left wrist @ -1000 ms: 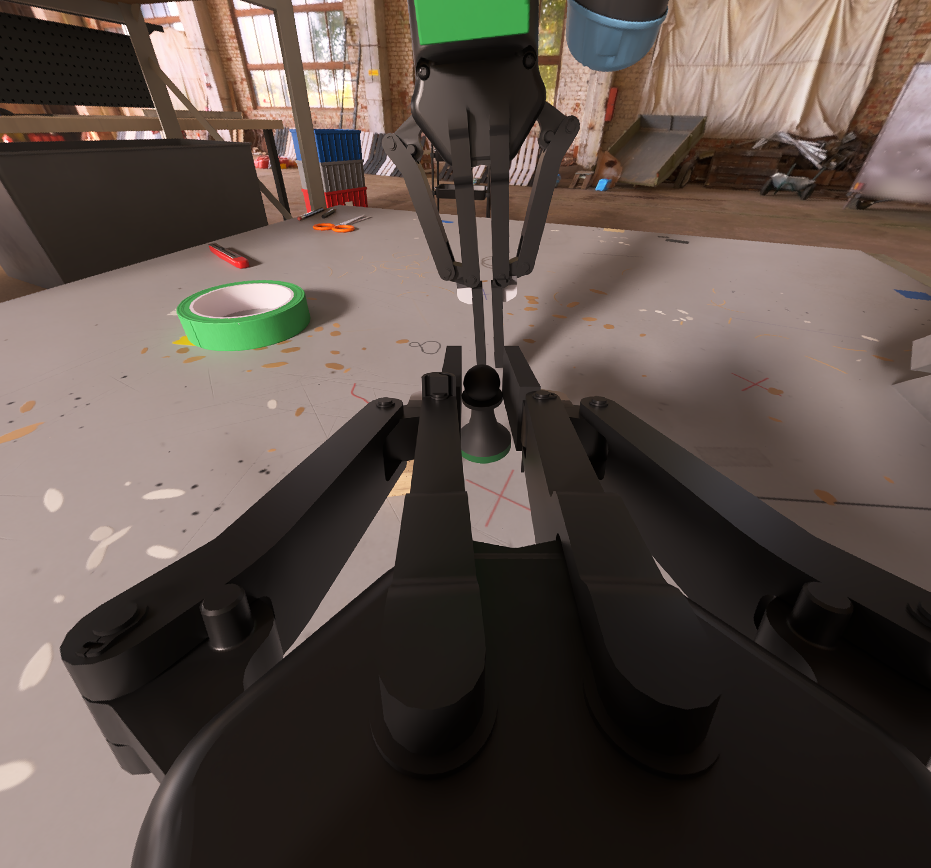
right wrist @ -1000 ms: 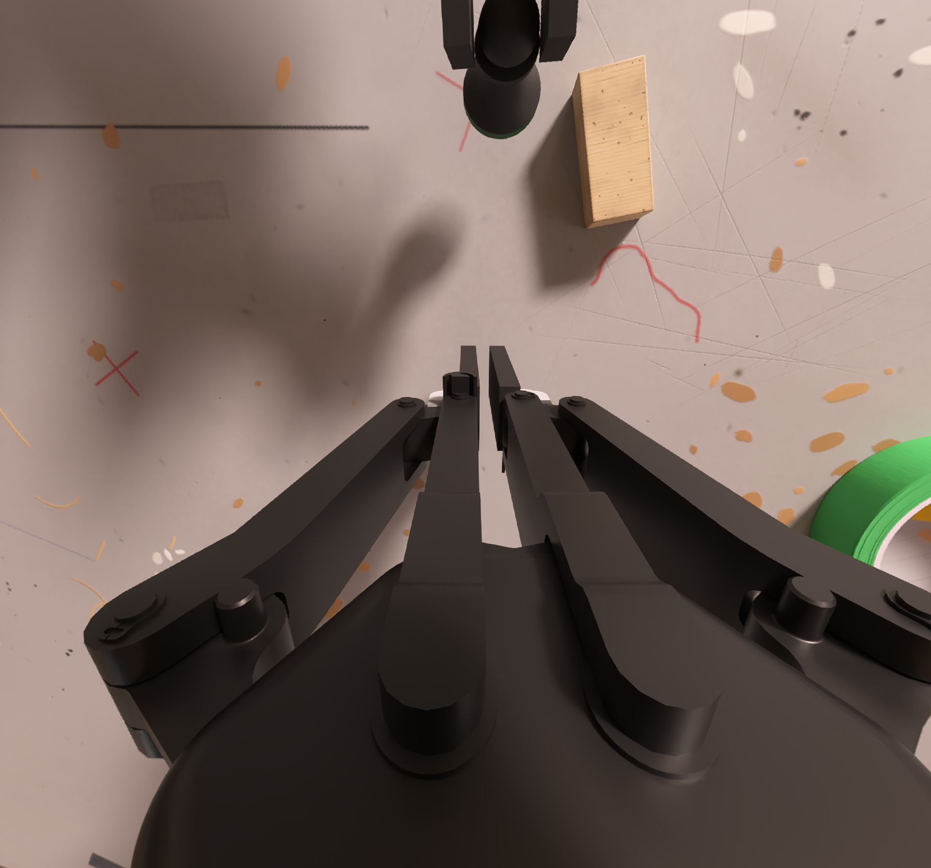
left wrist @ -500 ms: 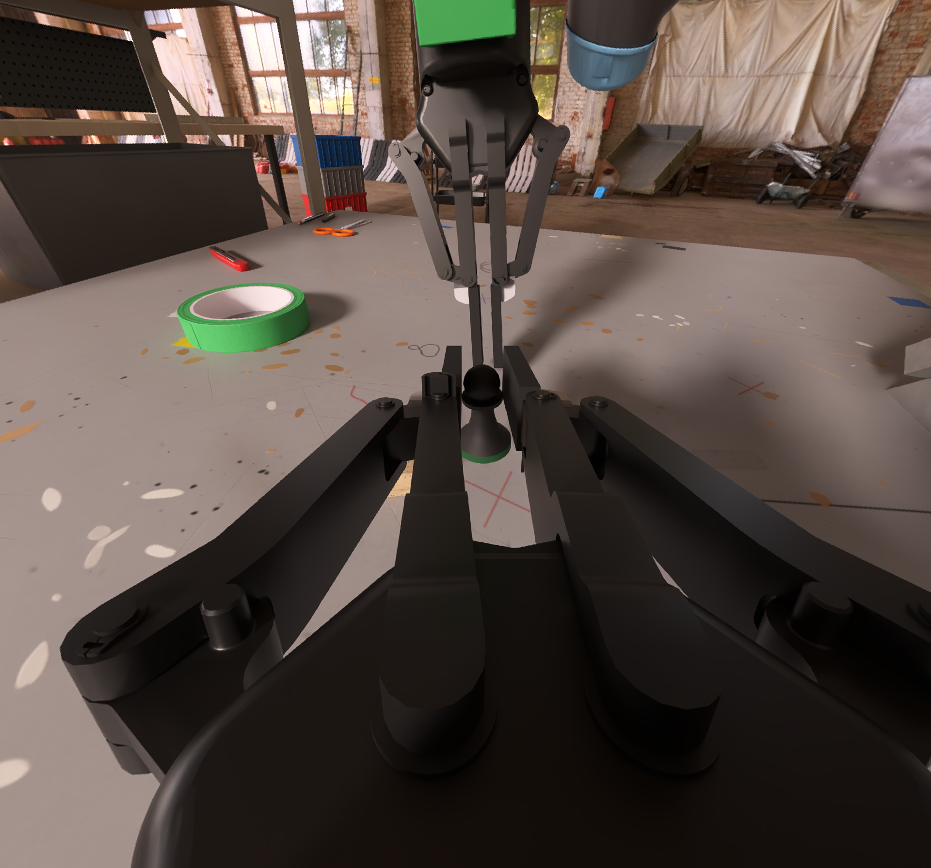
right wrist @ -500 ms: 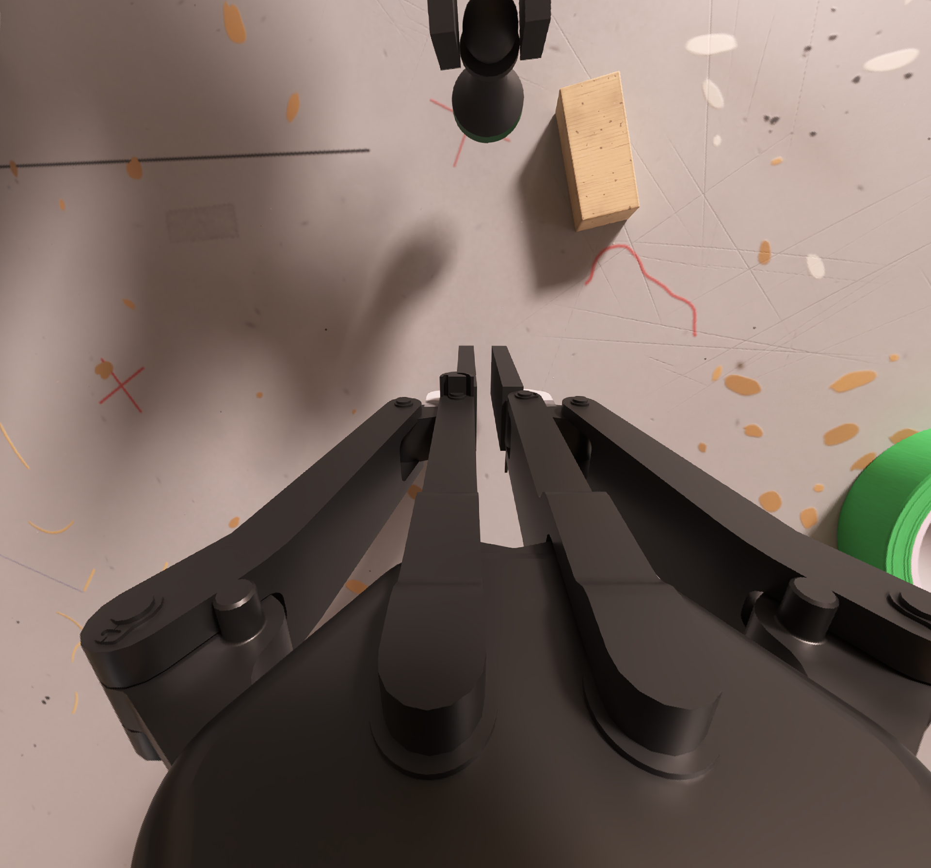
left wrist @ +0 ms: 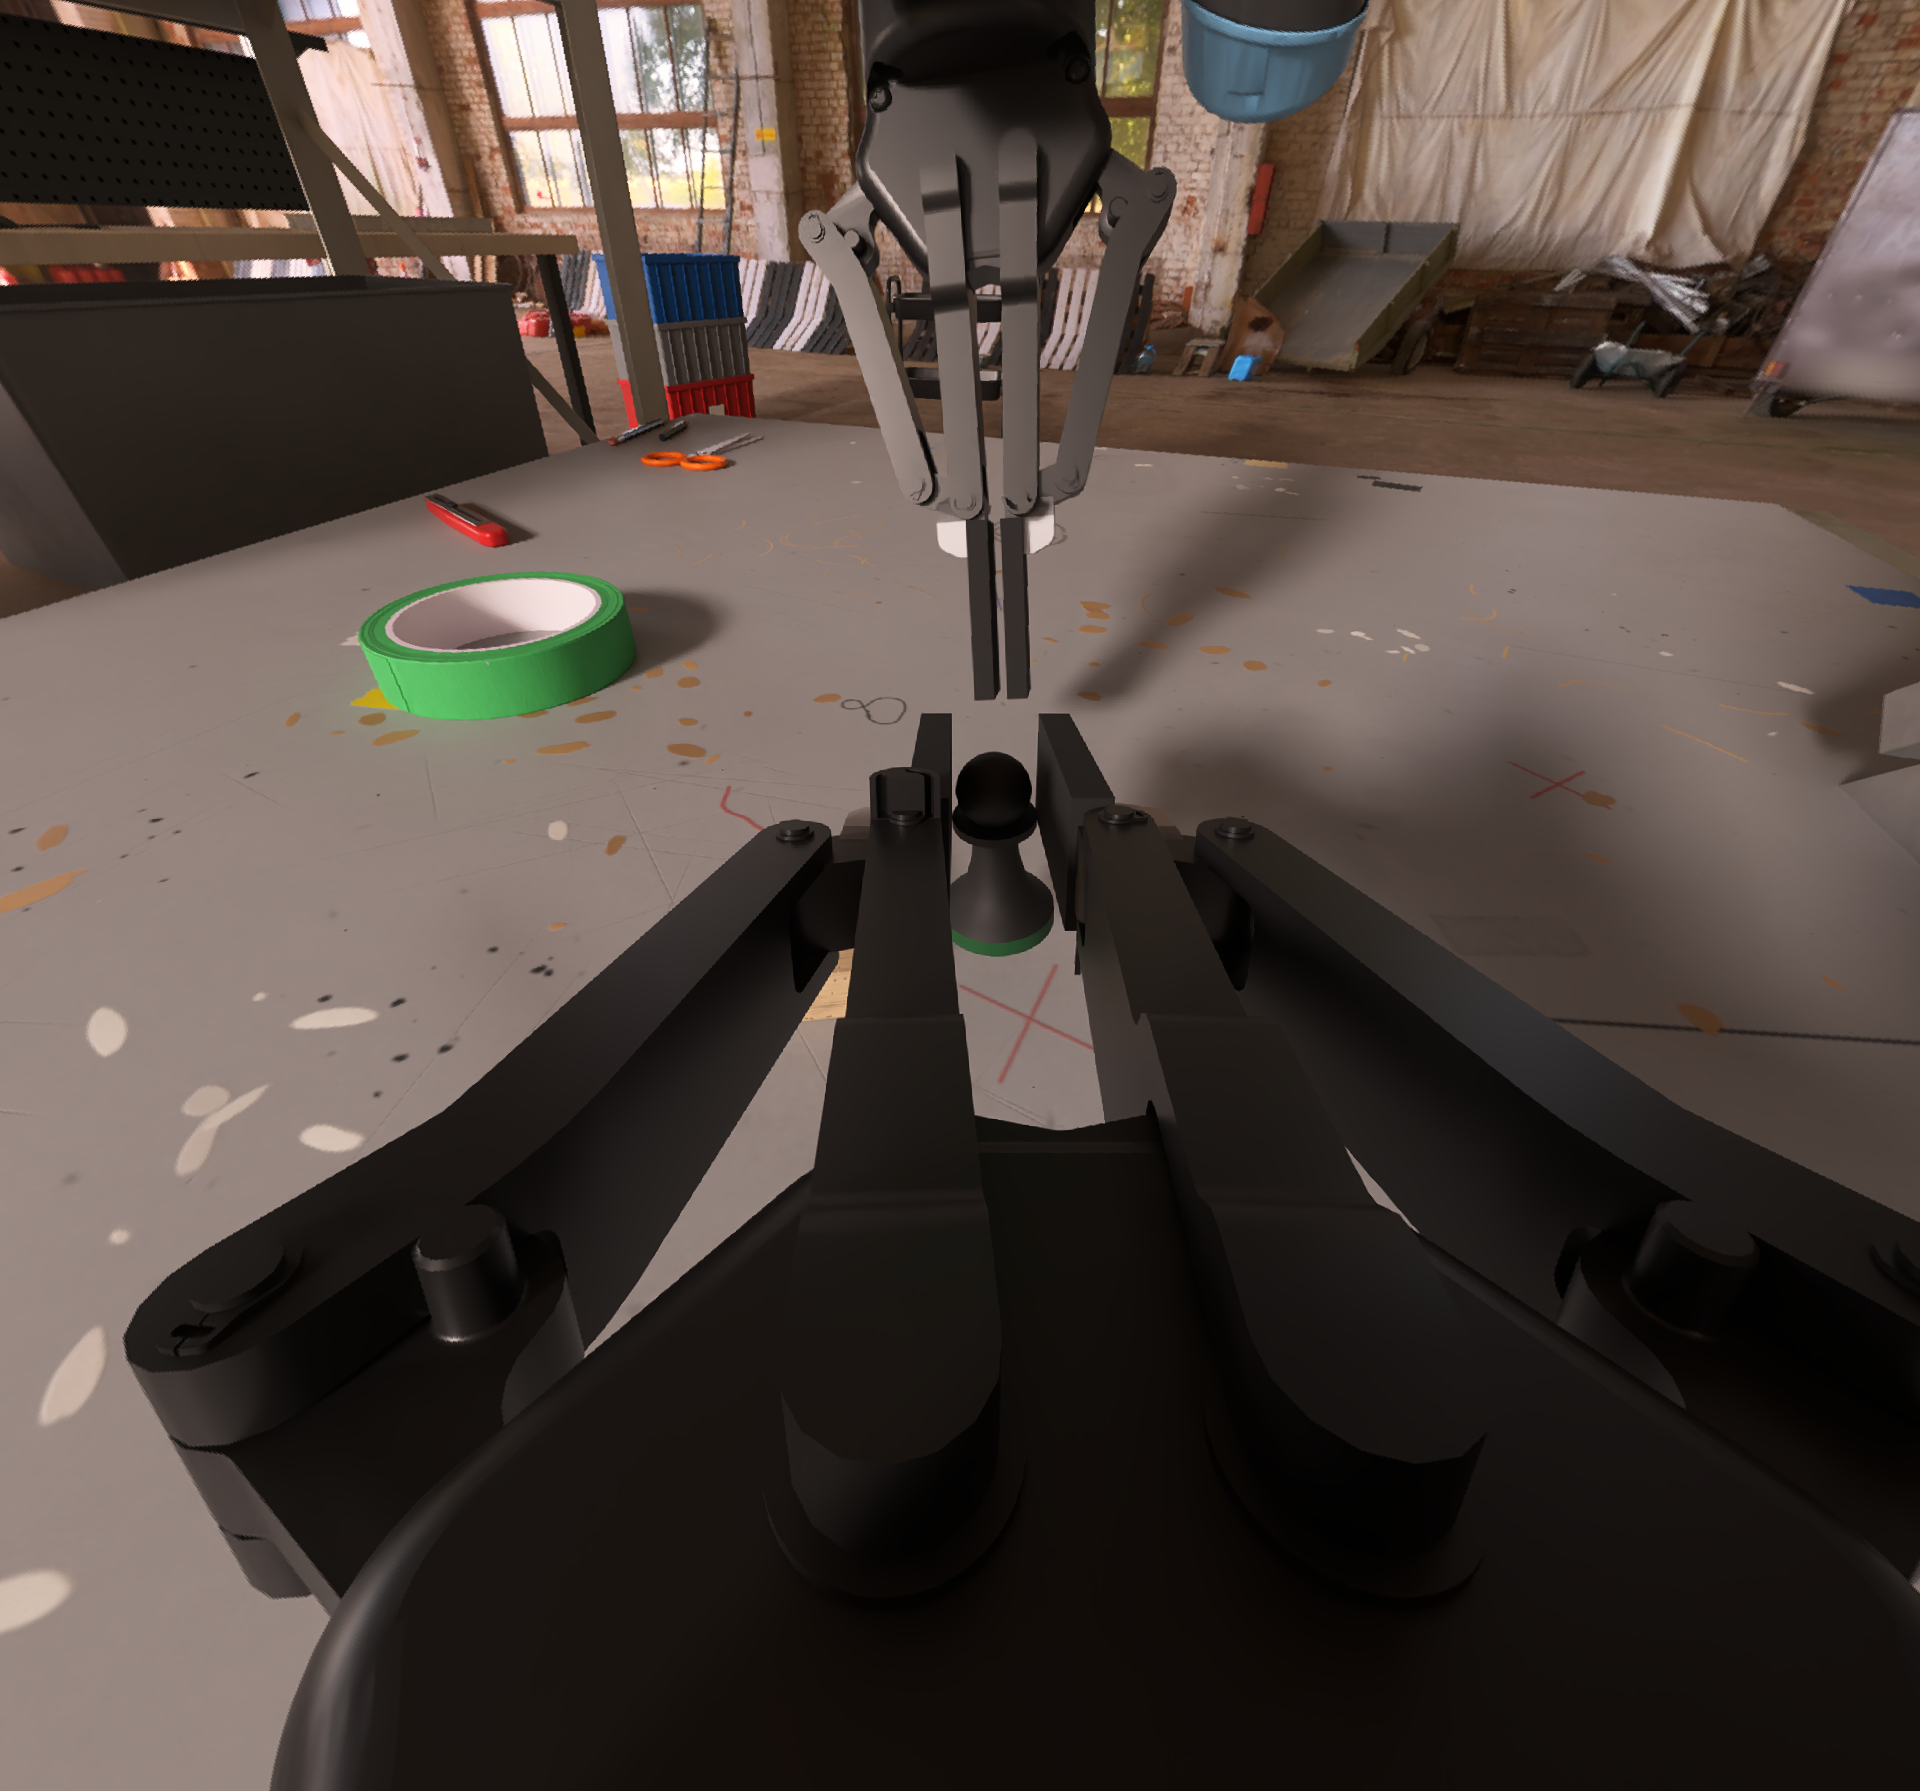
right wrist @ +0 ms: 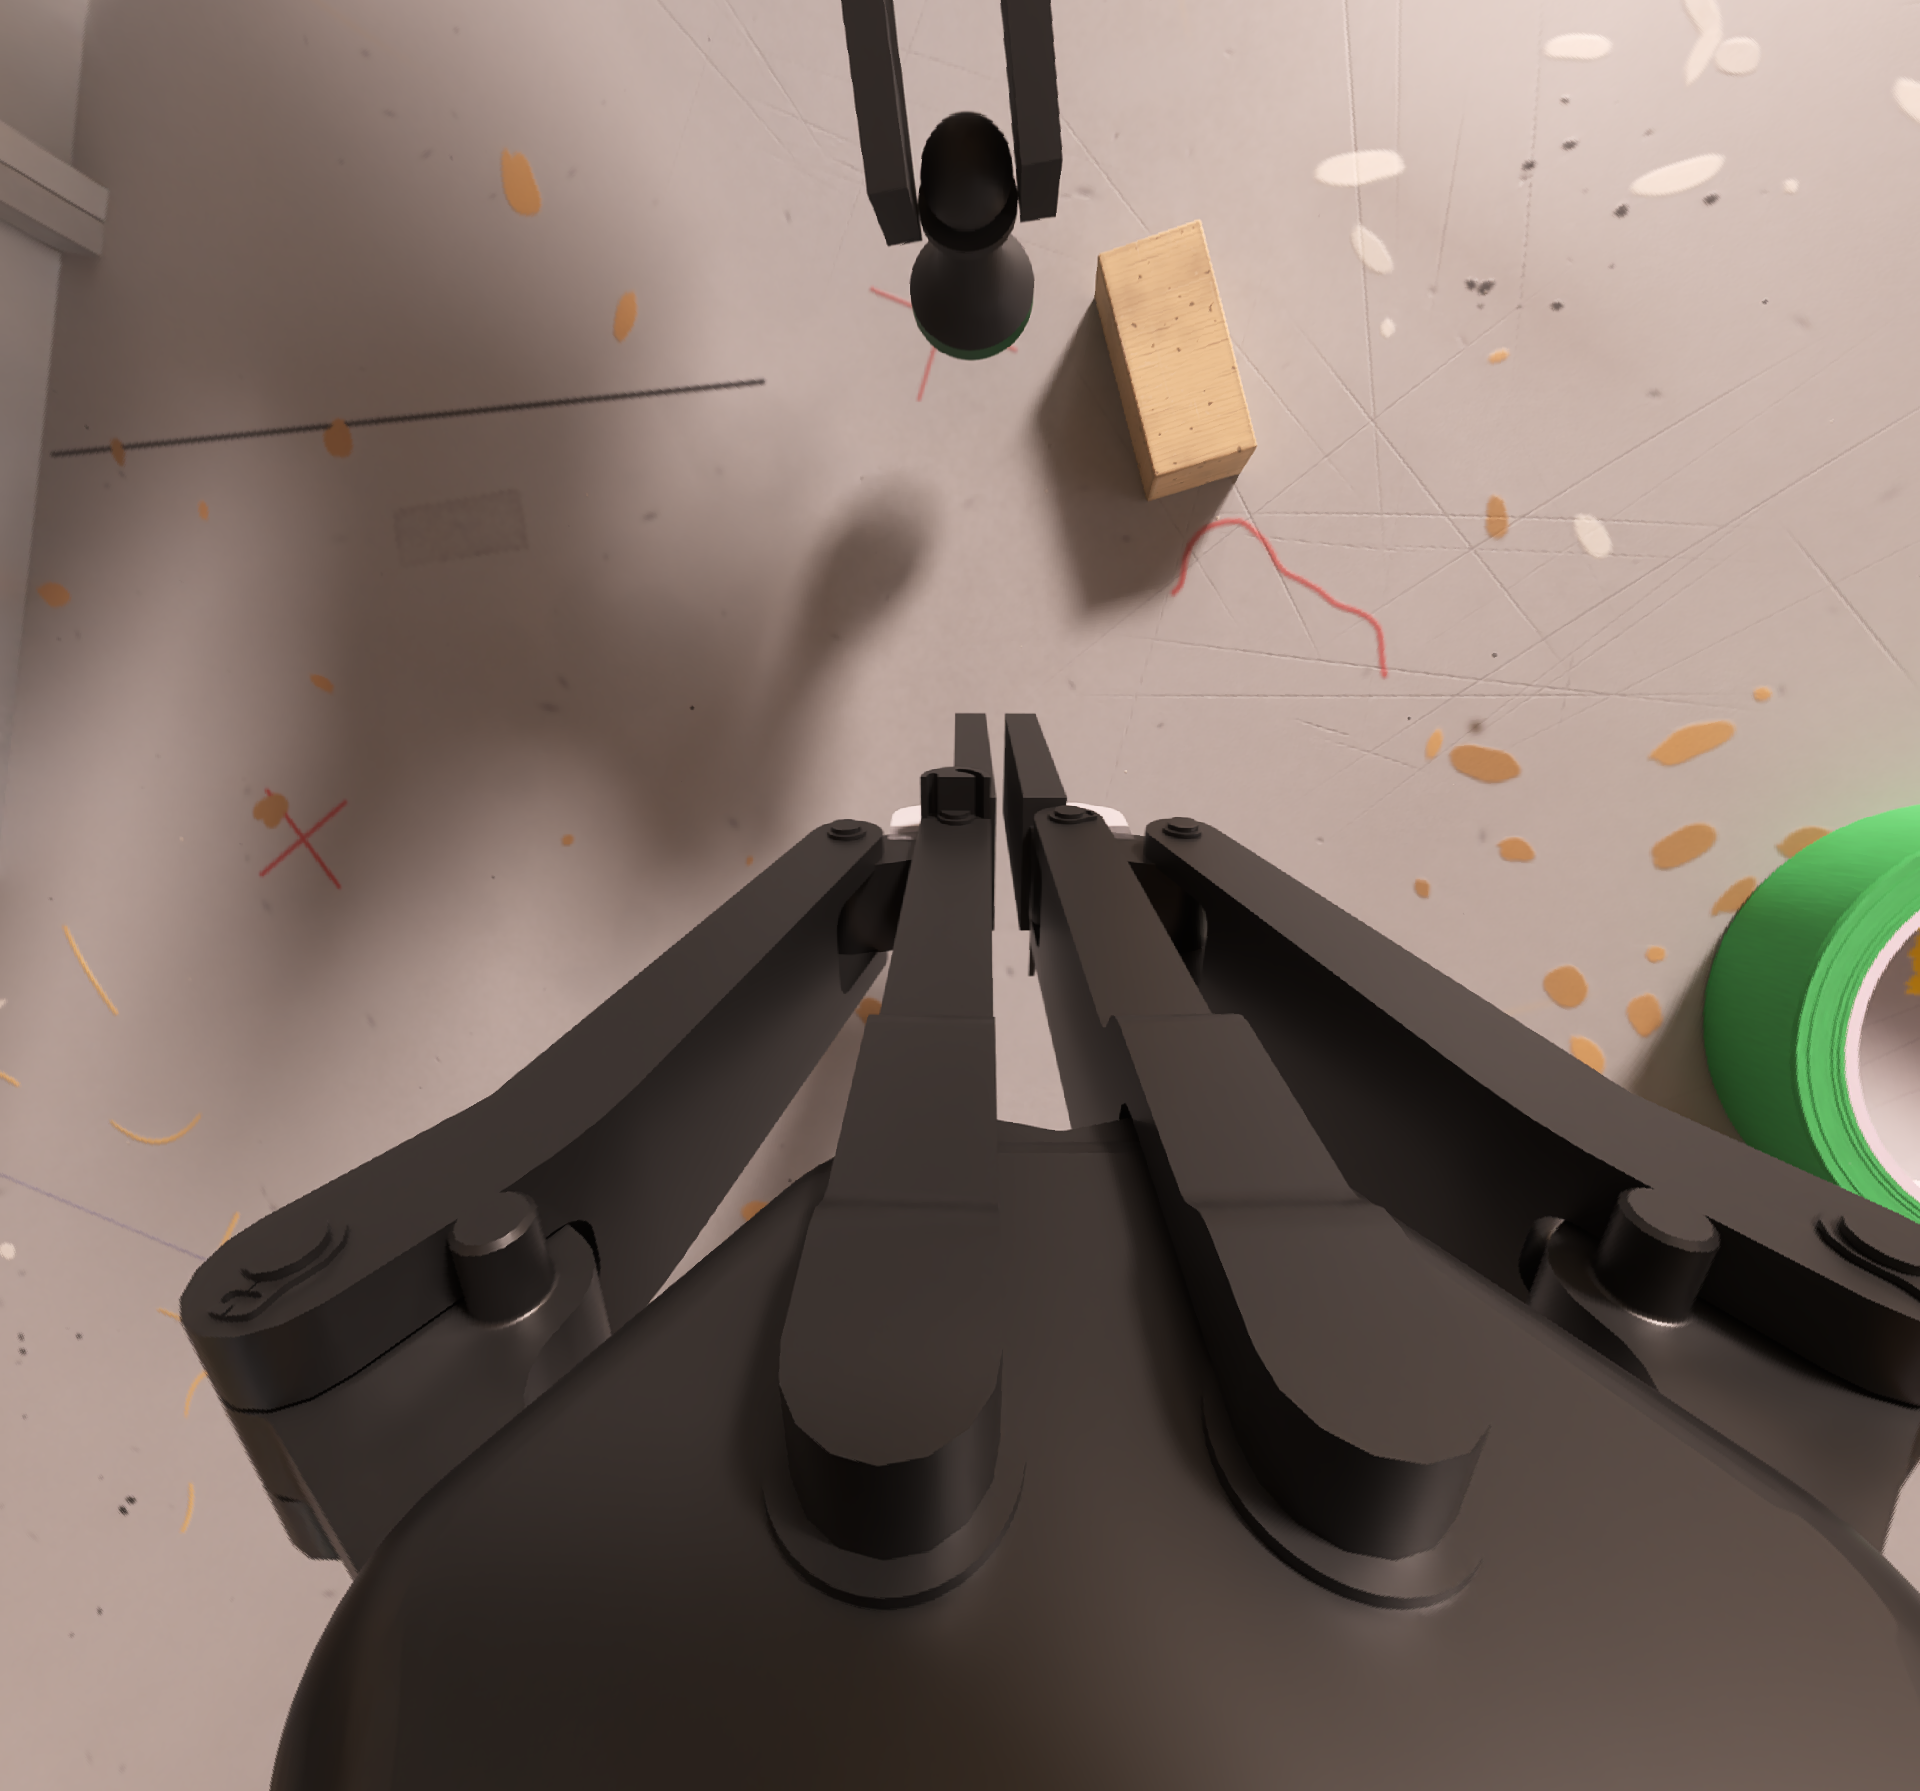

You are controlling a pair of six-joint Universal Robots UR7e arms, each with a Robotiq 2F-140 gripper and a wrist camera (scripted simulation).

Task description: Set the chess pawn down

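The black chess pawn (left wrist: pixel 995 868) with a green felt base hangs upright between the fingertips of my left gripper (left wrist: pixel 992 733), which is shut on its round head. In the right wrist view the pawn (right wrist: pixel 971 297) sits a little above the grey table, and its shadow falls apart from its base. The left gripper (right wrist: pixel 968 219) reaches in there from the top edge. My right gripper (right wrist: pixel 995 723) is shut and empty, pointing down at the table. In the left wrist view it (left wrist: pixel 997 692) hangs just behind and above the pawn's head.
A light wooden block (right wrist: pixel 1179 359) lies on the table (right wrist: pixel 520 183) right beside the pawn. A roll of green tape (left wrist: pixel 499 645) lies to the left, with a red knife (left wrist: pixel 468 520) and orange scissors (left wrist: pixel 684 461) behind it. A dark box (left wrist: pixel 260 391) stands at the far left.
The right gripper has lifted a little and moved farther away, staying shut. The pawn and block sit lower in its view. The left gripper holds the pawn as before.
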